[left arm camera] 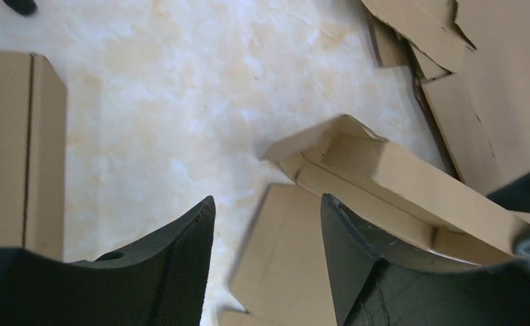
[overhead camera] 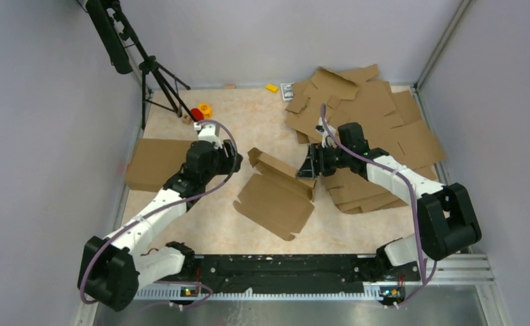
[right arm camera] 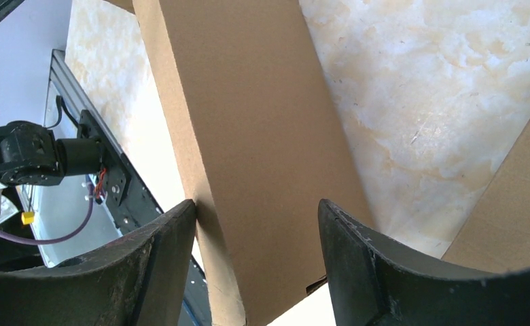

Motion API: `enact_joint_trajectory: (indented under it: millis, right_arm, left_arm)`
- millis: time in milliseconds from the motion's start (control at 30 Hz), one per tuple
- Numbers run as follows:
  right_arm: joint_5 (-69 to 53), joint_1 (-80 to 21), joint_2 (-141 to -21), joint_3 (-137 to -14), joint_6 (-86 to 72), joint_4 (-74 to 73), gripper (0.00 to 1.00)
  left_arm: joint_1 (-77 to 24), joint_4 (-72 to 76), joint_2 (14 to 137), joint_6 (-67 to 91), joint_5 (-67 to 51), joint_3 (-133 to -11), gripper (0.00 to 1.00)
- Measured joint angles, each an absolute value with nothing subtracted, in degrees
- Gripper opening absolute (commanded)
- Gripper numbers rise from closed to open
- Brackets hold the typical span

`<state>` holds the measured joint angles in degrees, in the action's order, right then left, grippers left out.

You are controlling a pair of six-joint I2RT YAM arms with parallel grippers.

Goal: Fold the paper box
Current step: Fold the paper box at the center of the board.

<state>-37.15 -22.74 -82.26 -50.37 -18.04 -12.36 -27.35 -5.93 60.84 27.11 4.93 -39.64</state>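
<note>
The paper box [overhead camera: 276, 195], a brown cardboard blank with its far wall folded up, lies at the table's middle. My left gripper [overhead camera: 236, 161] is open just left of the box's far left corner; in the left wrist view a box flap [left arm camera: 296, 265] lies below the gap between the fingers [left arm camera: 187, 258]. My right gripper [overhead camera: 308, 165] is open at the box's far right end; in the right wrist view a raised cardboard panel [right arm camera: 249, 136] stands between the spread fingers [right arm camera: 364, 258], close to the left one.
A heap of flat cardboard blanks [overhead camera: 378, 129] covers the right back of the table under the right arm. A folded closed box [overhead camera: 155, 163] lies at the left. Small coloured toys [overhead camera: 201, 111] and a tripod [overhead camera: 155, 75] stand at the back left.
</note>
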Motion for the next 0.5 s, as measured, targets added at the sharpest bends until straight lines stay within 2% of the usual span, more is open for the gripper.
enact_joint_trajectory:
  millis: [267, 367, 500]
  right_arm:
    - [-37.19, -22.74, -82.26, -50.39, -18.02, -12.34, 0.65]
    - [-37.19, -22.74, -82.26, -50.59, -18.04, -12.38, 0.64]
    - [-37.19, -22.74, -82.26, -50.72, -18.04, -12.21, 0.62]
  left_arm:
    - [-21.26, 9.21, 68.95, 16.40, -4.38, -36.32, 0.60]
    - [-19.81, 11.38, 73.08, 14.35, -5.41, -36.56, 0.51]
    - [-15.05, 10.96, 79.37, 14.41, -7.14, -39.62, 0.46]
